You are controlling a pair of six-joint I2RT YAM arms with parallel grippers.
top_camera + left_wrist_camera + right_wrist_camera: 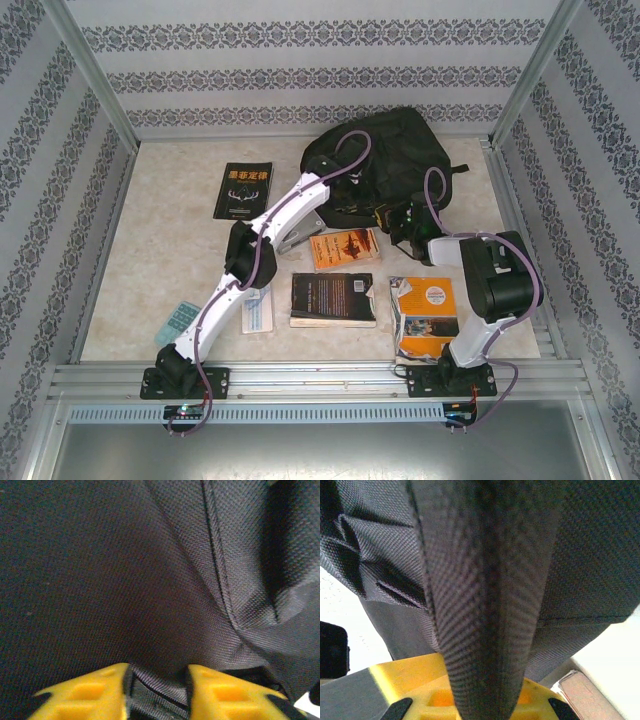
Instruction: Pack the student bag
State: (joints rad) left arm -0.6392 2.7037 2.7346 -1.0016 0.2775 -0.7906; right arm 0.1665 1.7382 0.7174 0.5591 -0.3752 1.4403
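Note:
The student bag (385, 150), a large black fabric backpack, lies at the back middle of the table. My left gripper (330, 212) is at the bag's near left edge. In the left wrist view its yellow fingers (95, 692) are still apart and closing, with the bag's (150, 580) woven fabric beyond and between them. My right gripper (398, 222) is at the bag's near right edge. In the right wrist view the right gripper (490, 700) is shut on a thick black band of the bag (490, 580) that runs up from between the jaws.
A black book with orange lettering (243, 190) lies left of the bag. An orange book (345, 248), a dark book (333, 298) and an orange and white book (425, 315) lie in front. A teal flat item (180, 318) sits near the left base.

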